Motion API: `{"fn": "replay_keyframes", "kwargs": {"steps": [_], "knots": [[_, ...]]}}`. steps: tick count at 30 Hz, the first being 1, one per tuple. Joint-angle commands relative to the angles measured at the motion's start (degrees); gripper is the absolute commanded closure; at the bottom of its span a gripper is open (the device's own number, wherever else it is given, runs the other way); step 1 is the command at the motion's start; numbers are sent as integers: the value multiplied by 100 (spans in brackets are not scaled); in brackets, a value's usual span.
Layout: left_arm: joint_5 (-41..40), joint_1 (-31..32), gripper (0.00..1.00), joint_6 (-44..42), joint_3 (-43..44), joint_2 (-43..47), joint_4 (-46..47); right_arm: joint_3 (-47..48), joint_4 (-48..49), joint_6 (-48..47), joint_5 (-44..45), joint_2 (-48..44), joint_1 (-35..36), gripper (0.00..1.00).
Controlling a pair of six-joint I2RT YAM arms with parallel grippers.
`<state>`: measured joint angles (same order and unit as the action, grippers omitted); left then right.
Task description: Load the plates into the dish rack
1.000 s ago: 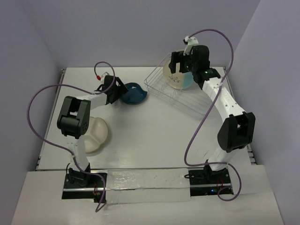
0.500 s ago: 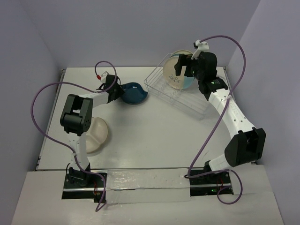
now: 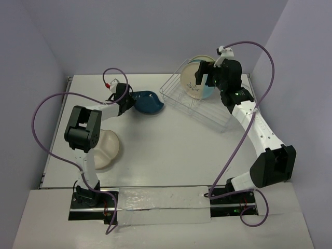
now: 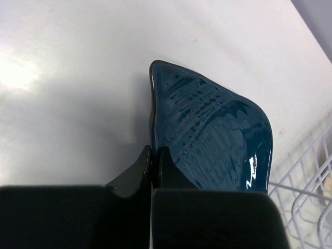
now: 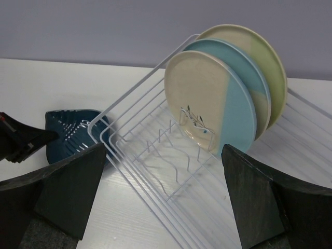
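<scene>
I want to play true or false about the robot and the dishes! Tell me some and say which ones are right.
1. The left claw is shut on the edge of the blue leaf dish. True.
2. The right claw is holding a plate. False: it is open and holds nothing.
3. Round plates stand upright in the dish rack. True.
4. The cream divided plate is in the rack. False: it lies on the table by the left arm.

Leaf-shaped dish (image 4: 212,135) showing glossy dark blue, ribbed veins. Front plate (image 5: 207,98) showing cream and pale blue halves, green sprig. Rear plate (image 5: 268,58) showing cream, pale green. Dish rack (image 5: 155,171) white. Divided plate (image 3: 109,148) cream.
</scene>
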<state>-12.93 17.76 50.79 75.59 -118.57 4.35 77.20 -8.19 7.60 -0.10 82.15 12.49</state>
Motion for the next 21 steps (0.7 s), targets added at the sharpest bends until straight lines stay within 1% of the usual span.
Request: {"fn": "replay_keyframes", "kwargs": {"steps": [1,3,6,8,10,13,18,21], "knots": [[-529,17,100,-390,-510,911,10,-33,243,-187,-545,-286,-9,0],[-521,20,100,-538,-821,1288,241,-29,231,-375,-1312,-255,20,0],[-399,66,100,-715,-1266,1768,613,10,109,-689,-1990,-176,205,0],[-240,174,100,-915,-1597,2104,909,71,-28,-1129,-2464,-93,476,0],[-133,275,100,-1115,-1821,2373,1015,110,-83,-1302,-2556,2,786,0],[-273,416,100,-1251,-2117,2827,1064,205,-161,-1380,-2582,191,1046,0],[-18,543,100,-1282,-2784,3699,1427,208,-192,-1235,-2793,608,1299,0],[31,672,100,-1365,-3000,4110,1494,199,-207,-1181,-2792,846,1410,0]]}}
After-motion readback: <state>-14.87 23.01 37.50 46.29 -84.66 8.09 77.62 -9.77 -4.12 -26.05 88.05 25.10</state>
